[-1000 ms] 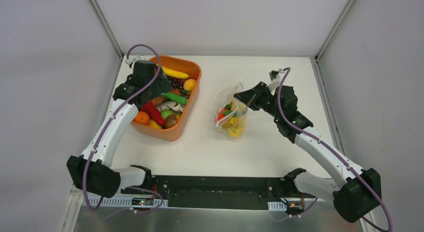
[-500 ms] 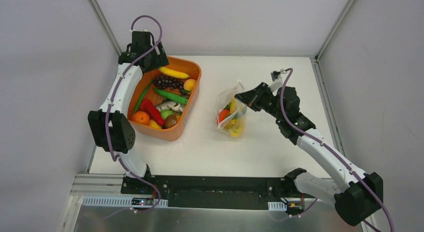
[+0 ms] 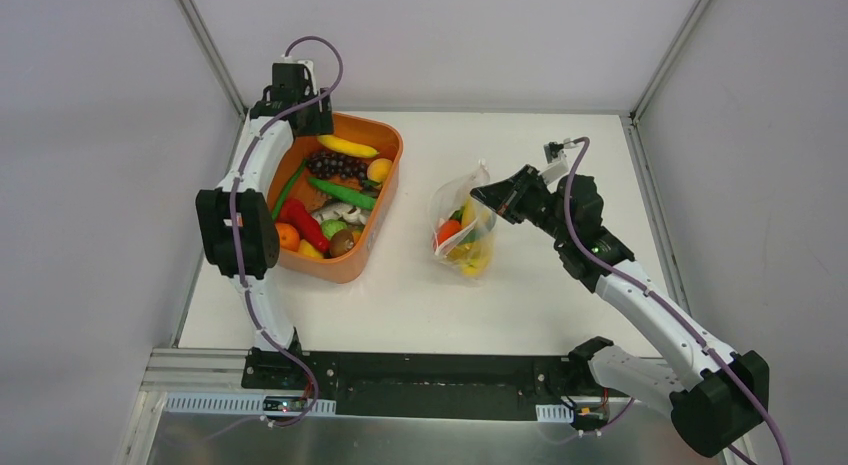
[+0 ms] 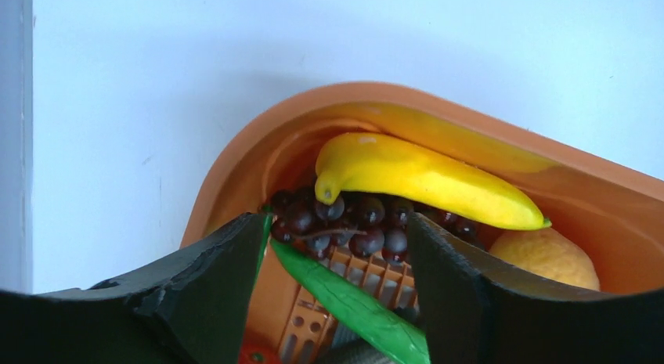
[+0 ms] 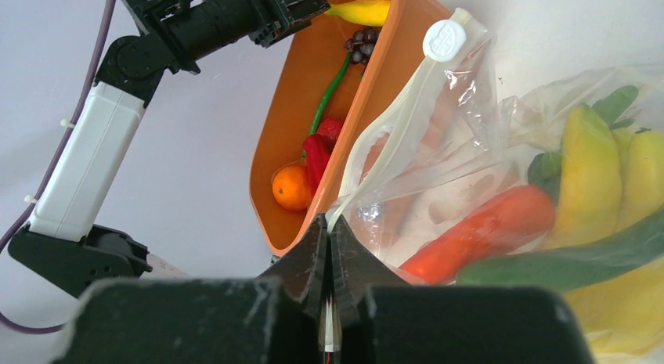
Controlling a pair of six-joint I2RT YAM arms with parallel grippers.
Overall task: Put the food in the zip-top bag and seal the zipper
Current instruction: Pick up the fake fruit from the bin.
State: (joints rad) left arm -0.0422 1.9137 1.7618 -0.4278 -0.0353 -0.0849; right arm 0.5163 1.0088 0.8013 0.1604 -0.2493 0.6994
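The clear zip-top bag [image 3: 462, 225] stands on the table right of the orange tub and holds yellow bananas [image 5: 595, 176], an orange-red carrot-like piece [image 5: 485, 231] and a green piece [image 5: 564, 258]. My right gripper [image 3: 482, 197] is shut on the bag's pale zipper strip [image 5: 391, 137] at its near end [image 5: 329, 223]. A white round tab [image 5: 444, 41] sits at the strip's far end. My left gripper [image 3: 300, 107] is open and empty at the tub's far left corner. Between its fingers [image 4: 337, 246] show a yellow banana [image 4: 423, 180], dark grapes [image 4: 352, 223] and a green pod [image 4: 352, 301].
The orange tub [image 3: 345, 270] at the left holds several more toy foods: an orange [image 3: 285, 237], a red pepper [image 3: 308, 225], a green pod [image 3: 345, 193] and a banana [image 3: 348, 145]. The left arm's elbow [image 3: 235, 230] stands high beside the tub. Cage posts rise at the back corners.
My left arm has swung down and back, moving its gripper from over the tub's middle to the far left corner. My right gripper has kept its hold on the bag, almost still.
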